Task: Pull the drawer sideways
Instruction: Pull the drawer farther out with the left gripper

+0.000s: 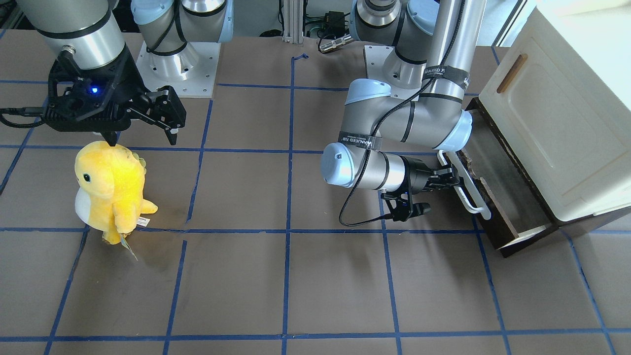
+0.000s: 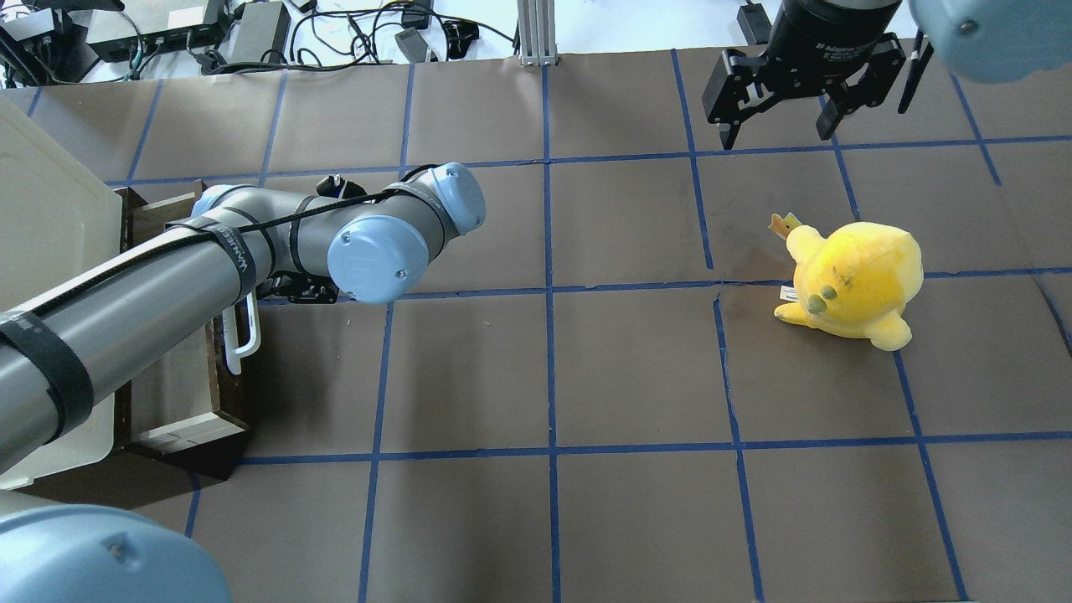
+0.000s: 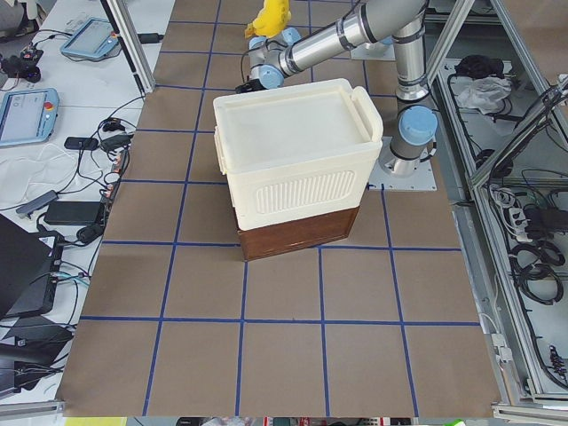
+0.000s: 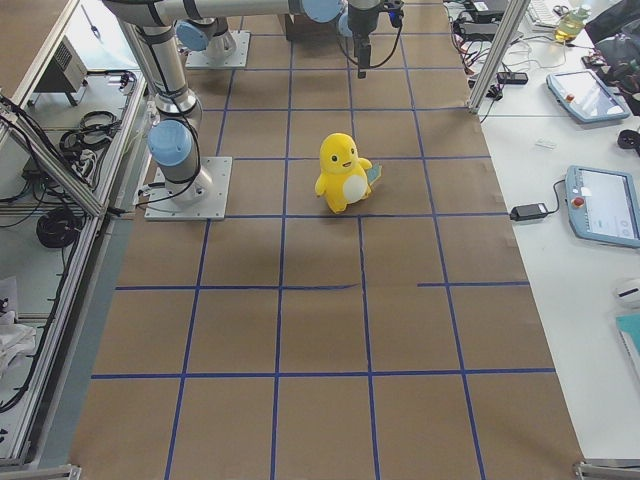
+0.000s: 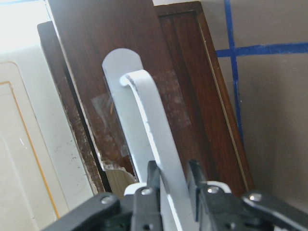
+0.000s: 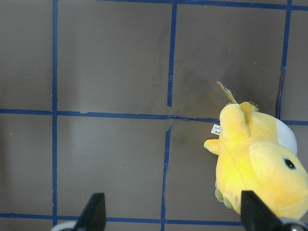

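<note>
The dark brown drawer (image 1: 512,199) stands partly out from under the cream cabinet (image 1: 552,128), its pale inside showing from overhead (image 2: 172,381). Its long white bar handle (image 1: 471,195) runs along the front. My left gripper (image 1: 452,177) is shut on that handle. In the left wrist view the two fingers (image 5: 144,192) clamp the white bar (image 5: 154,139) from both sides, against the drawer front (image 5: 187,96). My right gripper (image 1: 167,118) hangs open and empty above the table, far from the drawer, with nothing between its fingers (image 6: 96,211).
A yellow plush toy (image 1: 111,190) stands on the table just below my right gripper; it also shows in the right wrist view (image 6: 260,163). The cabinet door has a small wooden handle (image 1: 511,73). Blue tape lines grid the brown table (image 1: 296,276).
</note>
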`<act>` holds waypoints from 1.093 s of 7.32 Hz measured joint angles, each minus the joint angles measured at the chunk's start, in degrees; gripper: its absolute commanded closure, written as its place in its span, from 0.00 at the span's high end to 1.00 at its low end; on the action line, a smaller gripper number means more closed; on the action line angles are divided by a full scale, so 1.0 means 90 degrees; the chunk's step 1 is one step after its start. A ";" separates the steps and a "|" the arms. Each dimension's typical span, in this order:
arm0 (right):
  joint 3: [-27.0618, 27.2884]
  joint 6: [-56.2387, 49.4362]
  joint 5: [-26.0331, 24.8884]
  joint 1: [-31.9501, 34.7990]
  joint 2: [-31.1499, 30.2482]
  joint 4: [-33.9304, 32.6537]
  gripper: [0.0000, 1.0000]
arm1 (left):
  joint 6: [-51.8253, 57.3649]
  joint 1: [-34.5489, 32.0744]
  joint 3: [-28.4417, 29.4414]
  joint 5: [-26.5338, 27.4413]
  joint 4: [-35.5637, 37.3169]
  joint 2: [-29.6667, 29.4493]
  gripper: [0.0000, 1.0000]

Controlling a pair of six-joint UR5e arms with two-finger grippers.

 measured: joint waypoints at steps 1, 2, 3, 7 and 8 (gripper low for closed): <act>0.0000 0.0000 0.0000 0.0000 0.0000 0.0000 1.00 | 0.0000 -0.0004 -0.0001 -0.0083 0.0005 -0.0014 0.27; 0.0000 0.0000 0.0000 0.0000 0.0000 0.0000 1.00 | 0.0000 -0.0009 -0.0004 -0.0131 0.0009 -0.0020 0.28; 0.0000 0.0000 0.0000 0.0000 0.0000 0.0000 1.00 | 0.0000 -0.0022 -0.0003 -0.0151 0.0009 -0.0023 0.28; 0.0000 0.0000 0.0000 0.0000 0.0000 0.0000 1.00 | 0.0000 -0.0074 0.0029 -0.0149 0.0015 -0.0016 0.82; 0.0000 0.0000 0.0000 0.0000 0.0000 0.0000 1.00 | 0.0002 -0.0074 0.0025 -0.0136 0.0015 -0.0013 0.86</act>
